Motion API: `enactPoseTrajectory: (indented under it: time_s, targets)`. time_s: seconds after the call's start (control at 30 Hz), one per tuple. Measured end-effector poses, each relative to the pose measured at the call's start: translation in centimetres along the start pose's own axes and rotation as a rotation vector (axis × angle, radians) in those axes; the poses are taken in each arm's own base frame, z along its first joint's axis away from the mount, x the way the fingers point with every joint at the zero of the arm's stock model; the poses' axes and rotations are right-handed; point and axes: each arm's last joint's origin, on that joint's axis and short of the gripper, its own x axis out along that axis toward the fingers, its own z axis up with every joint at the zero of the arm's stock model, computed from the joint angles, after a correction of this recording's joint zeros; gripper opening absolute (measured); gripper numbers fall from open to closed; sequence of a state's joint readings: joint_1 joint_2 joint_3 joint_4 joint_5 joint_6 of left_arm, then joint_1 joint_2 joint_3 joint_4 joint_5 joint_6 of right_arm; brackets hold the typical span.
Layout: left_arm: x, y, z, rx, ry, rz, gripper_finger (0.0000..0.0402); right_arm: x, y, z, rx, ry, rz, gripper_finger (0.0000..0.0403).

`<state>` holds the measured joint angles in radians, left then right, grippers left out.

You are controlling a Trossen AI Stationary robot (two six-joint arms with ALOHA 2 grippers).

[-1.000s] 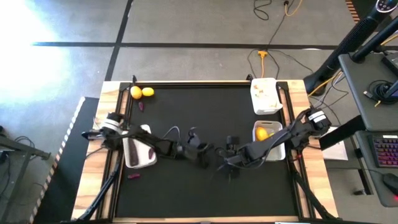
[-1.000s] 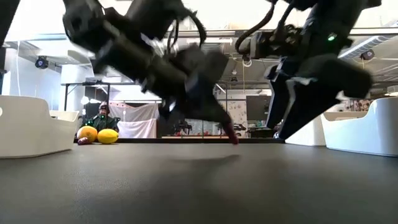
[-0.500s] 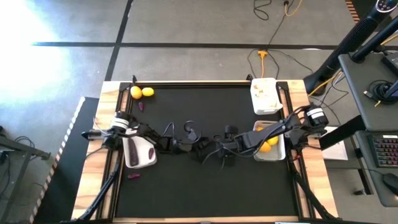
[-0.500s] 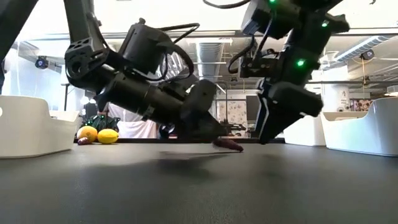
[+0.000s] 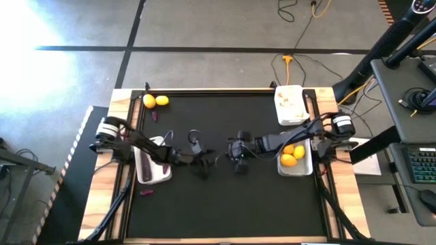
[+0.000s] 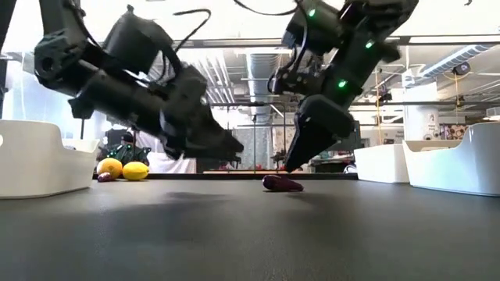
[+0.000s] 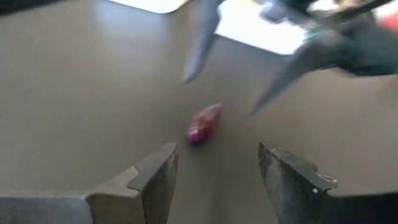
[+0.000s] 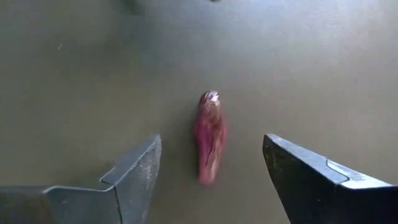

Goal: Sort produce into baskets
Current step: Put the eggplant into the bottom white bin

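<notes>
A slim dark purple piece [image 6: 283, 183] lies on its side on the black mat mid-table; it shows as purple piece [image 8: 209, 138] and purple piece [image 7: 204, 123] in the wrist views. My right gripper [image 8: 211, 143] hangs open just above it, slanting down, one finger on each side, touching nothing. My left gripper [image 7: 214, 158] is open too, a short way off toward the left edge, pointing at the piece. In the high view the left gripper [image 5: 206, 162] and right gripper [image 5: 236, 154] face each other.
A white basket [image 5: 145, 178] with purple pieces sits at the left edge. A basket [image 5: 304, 166] with lemons and one [image 5: 289, 117] with whitish bulbs sit at the right. Two lemons [image 5: 155, 101] and a purple piece [image 5: 154, 116] lie far left; another [image 5: 146, 192] lies on the mat near the left basket.
My left gripper brought the purple piece down onto the mat, let go and drew back toward the left edge; the piece now lies free. My right gripper has swung toward the far edge and a little left, ending over the piece.
</notes>
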<state>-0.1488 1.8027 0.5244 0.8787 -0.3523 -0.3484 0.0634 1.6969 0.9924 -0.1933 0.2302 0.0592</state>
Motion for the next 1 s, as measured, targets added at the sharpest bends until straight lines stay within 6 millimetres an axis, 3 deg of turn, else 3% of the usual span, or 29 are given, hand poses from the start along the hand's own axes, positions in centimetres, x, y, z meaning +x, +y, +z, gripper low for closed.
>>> enactPoseTrajectory:
  time_s: [0.17,0.37,0.63,0.87,1.0]
  targets:
    - [-1.9,-0.5,0.7,0.044,-0.022,-0.095,0.0205,2.0,-1.3,-0.2,0.06,0.001,0.106,0.0245]
    - [-3.0,-1.5,0.7,0.075,-0.079,-0.135,0.0205,3.7,-1.7,-0.3,0.073,0.001,0.088,0.0209]
    - [-3.6,-3.3,0.7,0.137,-0.111,-0.202,0.0197,3.9,-2.2,-0.3,0.099,0.014,0.084,0.0127]
    - [-5.3,-4.4,1.3,0.144,-0.084,-0.215,0.0177,3.6,-2.2,-0.3,0.096,0.017,0.083,0.0038]
    - [-7.0,-4.7,2.2,0.156,-0.07,-0.196,0.0173,2.9,-2.4,0.6,0.098,-0.009,0.08,0.0024]
